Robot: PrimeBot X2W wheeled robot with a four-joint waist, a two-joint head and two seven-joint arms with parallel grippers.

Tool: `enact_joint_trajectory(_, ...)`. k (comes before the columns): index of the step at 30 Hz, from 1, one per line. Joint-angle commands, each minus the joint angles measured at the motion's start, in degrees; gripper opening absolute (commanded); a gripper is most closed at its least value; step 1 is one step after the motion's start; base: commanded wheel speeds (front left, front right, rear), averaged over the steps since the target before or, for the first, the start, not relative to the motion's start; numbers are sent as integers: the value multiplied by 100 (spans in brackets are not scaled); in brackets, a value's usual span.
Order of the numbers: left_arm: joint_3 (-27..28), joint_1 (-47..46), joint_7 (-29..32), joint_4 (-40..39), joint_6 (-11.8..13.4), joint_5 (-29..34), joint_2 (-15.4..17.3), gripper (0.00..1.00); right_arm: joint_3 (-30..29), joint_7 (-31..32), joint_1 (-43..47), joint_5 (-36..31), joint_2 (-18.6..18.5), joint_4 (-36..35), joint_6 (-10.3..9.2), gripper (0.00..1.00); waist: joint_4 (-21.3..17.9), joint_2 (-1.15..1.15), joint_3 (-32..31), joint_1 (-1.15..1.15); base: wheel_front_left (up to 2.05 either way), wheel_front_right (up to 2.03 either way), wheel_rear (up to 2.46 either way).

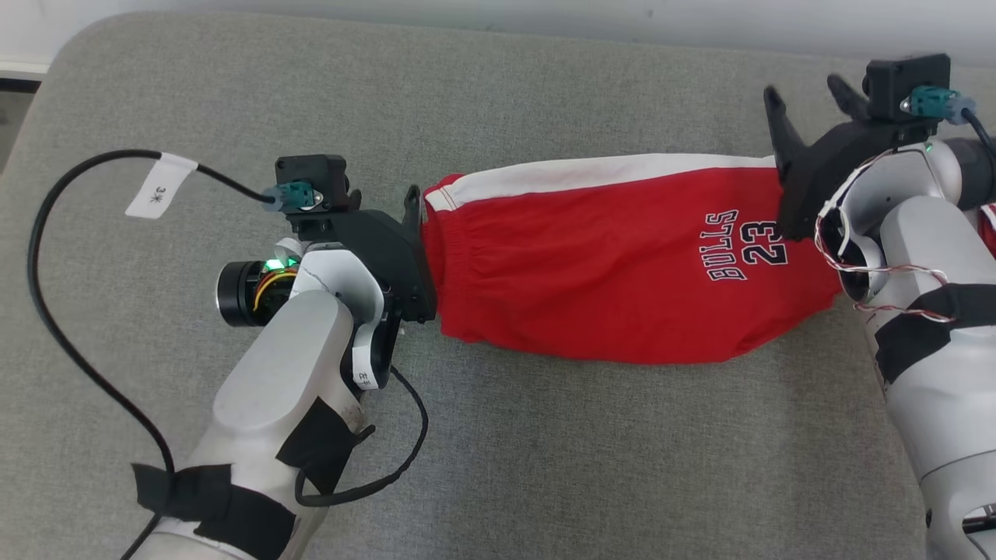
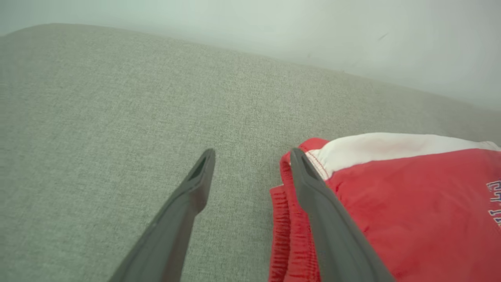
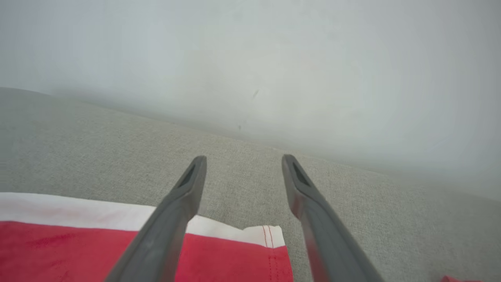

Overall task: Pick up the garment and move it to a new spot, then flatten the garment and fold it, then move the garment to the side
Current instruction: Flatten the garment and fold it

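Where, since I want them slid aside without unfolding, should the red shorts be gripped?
Grip the gathered waistband of the shorts, coming in level from the robot's left. The folded layers stack there into one thick edge, and the left gripper sits beside it, jaws open. The right gripper could likely pinch the hem from the opposite end.

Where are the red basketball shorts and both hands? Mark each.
Red fabric basketball shorts (image 1: pixel 591 264), head view, middle of red panel.
Left hand (image 2: pixel 251 152), left wrist view, midway between fingertips.
Right hand (image 3: pixel 244 158), right wrist view, midway between fingertips.
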Motion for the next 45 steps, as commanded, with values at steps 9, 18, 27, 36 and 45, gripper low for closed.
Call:
enact_joint_trajectory(9, -217, 891, -2013, -560, -374, 330, 242, 100, -207, 147, 501, 718, 45, 375, -17, 100, 1, -1, -448, -1, 0, 0, 0)
enact_joint_trajectory(18, 153, 2712, -2289, -2572, -142, 1078, 794, 100, -518, 564, 1400, 1039, -84, 334, -17, 100, 1, -1, -1006, -1, 0, 0, 0)
enact_joint_trajectory(27, 357, 4272, -2295, -4044, -69, 1628, 861, 100, -1420, 700, 1730, 812, -109, 841, -17, 100, 357, -1, -1284, -1, 0, 0, 0)
enact_joint_trajectory(36, 232, 4415, -2295, -4291, -126, 1727, 744, 100, -2274, 1222, 1132, 158, -285, 1479, -17, 100, 808, -1, -1204, -1, 0, 0, 0)
enact_joint_trajectory(45, 134, 4270, -2295, -4510, -167, 1795, 628, 100, -3143, 1733, 854, -858, -522, 1890, -17, 100, 1272, -1, -846, -1, 0, 0, 0)
